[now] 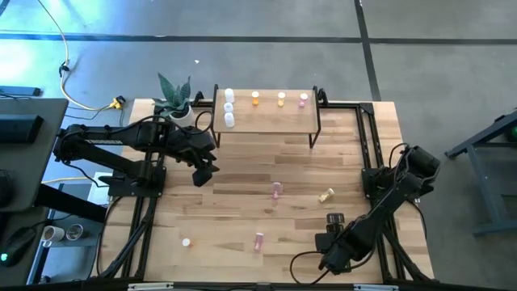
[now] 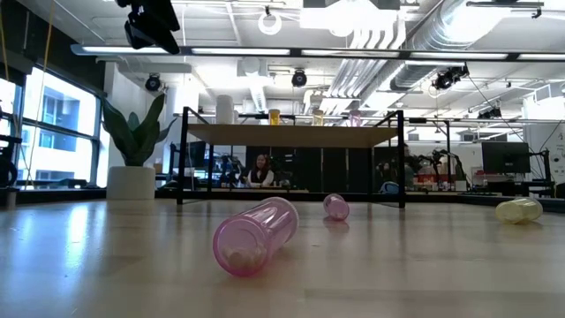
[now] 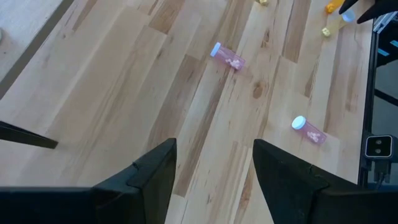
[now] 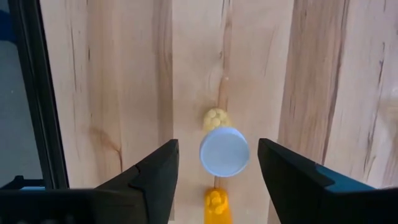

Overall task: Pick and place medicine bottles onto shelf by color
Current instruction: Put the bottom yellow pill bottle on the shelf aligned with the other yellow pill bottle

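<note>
Right wrist view: right tool (image 4: 217,165), fingers spread and empty, straddles an upright yellow bottle (image 4: 224,152) on the counter; next, descend and clench; left tool (image 3: 214,177) waits agape near the shelf (image 1: 266,117).

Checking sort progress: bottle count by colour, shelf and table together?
White bottles: 3, all on the shelf
Pink bottles: 3, one on the shelf
Orange-yellow bottles: 6, two on the shelf
Total: 12
</note>
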Motion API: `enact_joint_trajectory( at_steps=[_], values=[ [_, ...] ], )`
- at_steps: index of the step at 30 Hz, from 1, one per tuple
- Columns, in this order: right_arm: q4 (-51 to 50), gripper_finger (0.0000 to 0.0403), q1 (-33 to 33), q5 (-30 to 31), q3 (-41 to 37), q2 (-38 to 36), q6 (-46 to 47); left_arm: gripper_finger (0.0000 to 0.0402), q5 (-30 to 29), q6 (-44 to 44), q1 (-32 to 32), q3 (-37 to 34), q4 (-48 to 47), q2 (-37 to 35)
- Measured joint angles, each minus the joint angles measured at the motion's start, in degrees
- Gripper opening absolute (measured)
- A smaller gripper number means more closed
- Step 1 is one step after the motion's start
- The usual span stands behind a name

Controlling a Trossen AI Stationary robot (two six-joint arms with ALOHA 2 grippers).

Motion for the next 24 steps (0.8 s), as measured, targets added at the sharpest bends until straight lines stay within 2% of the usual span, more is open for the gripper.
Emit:
enact_joint_trajectory(
  at_steps=[13, 24],
  values=[
    [0.25, 0.0179, -0.02, -0.33, 0.0, 2.67, 0.4, 0.02, 0.0, 0.04, 0.02, 0.0, -0.09, -0.02],
    [0.53, 0.0099, -1.02, -3.31, 0.0, 2.55, 0.48, 0.02, 0.0, 0.04, 0.02, 0.0, -0.09, -0.02]
  ],
)
